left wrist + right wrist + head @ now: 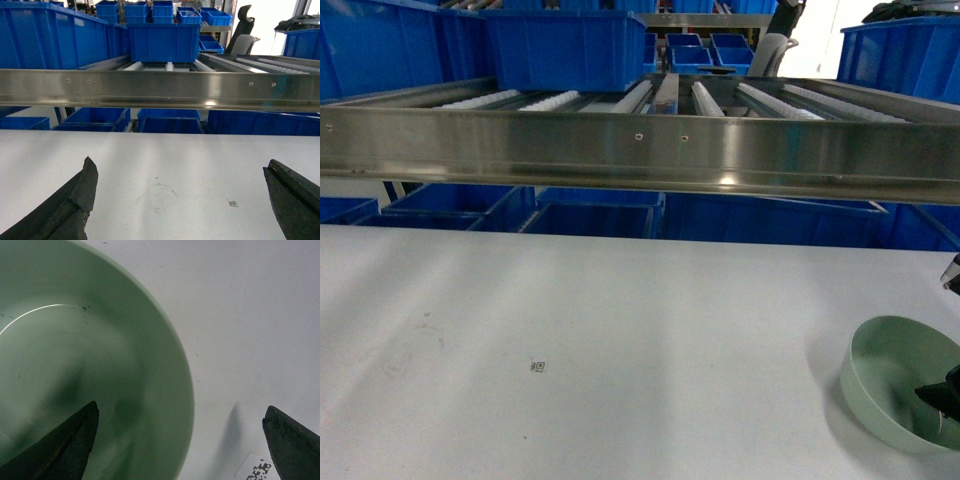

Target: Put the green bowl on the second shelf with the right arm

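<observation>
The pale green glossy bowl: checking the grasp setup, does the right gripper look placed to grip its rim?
Probably yes: the right gripper is open, straddling the rim of the pale green glossy bowl, one finger inside, one over the white tabletop.

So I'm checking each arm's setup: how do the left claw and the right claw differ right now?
The left claw hangs open over bare white tabletop, facing the steel rack. The right claw is open too, but one finger is over the green bowl's inside and the other outside its rim. Neither grips anything.
</observation>
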`<state>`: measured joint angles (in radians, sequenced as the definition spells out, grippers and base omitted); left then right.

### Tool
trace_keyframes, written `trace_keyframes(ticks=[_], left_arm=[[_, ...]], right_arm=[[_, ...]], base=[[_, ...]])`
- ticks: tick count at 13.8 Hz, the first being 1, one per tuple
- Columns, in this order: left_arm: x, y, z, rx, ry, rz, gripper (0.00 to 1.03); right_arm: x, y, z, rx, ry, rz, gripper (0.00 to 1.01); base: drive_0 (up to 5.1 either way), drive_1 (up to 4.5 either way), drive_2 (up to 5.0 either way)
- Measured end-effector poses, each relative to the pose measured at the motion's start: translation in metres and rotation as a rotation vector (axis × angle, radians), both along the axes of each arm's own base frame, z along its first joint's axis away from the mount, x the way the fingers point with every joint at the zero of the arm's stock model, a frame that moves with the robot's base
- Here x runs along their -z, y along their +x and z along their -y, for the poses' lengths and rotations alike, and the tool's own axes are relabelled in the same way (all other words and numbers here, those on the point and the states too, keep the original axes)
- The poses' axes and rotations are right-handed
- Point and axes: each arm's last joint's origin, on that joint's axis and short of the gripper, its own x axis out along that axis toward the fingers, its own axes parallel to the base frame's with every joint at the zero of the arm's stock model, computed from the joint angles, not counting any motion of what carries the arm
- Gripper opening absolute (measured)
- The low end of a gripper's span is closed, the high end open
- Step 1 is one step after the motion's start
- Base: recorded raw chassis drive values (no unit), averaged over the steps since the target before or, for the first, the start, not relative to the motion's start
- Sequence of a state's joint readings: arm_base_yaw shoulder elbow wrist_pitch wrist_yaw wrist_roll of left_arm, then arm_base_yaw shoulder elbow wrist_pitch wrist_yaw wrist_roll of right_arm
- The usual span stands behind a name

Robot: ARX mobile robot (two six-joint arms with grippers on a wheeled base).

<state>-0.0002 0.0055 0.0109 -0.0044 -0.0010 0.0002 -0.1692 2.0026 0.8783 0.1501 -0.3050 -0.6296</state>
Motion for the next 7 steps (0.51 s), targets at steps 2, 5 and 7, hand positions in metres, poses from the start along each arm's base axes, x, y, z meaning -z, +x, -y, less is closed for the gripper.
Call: trace_keyframes(ticks=[2,5,7], left_arm=[[0.0,0.0,0.0,0.0,0.0,0.0,0.98],[0.0,0.0,0.0,0.0,0.0,0.0,0.98],[0.0,0.0,0.0,0.0,0.0,0.0,0.98]], right_arm=[[-0.0002,0.0015,-0.0043,-0.012,-0.003,0.006,0.98],[0.0012,0.0028,-0.0088,-0.02,-0.014,0.001,0.68],[0.0008,0.0037,-0.0105,-0.023,-0.023,0.005,0.46]], base=[[0.0,0.0,0.0],[0.0,0.0,0.0],[0.0,0.0,0.0]])
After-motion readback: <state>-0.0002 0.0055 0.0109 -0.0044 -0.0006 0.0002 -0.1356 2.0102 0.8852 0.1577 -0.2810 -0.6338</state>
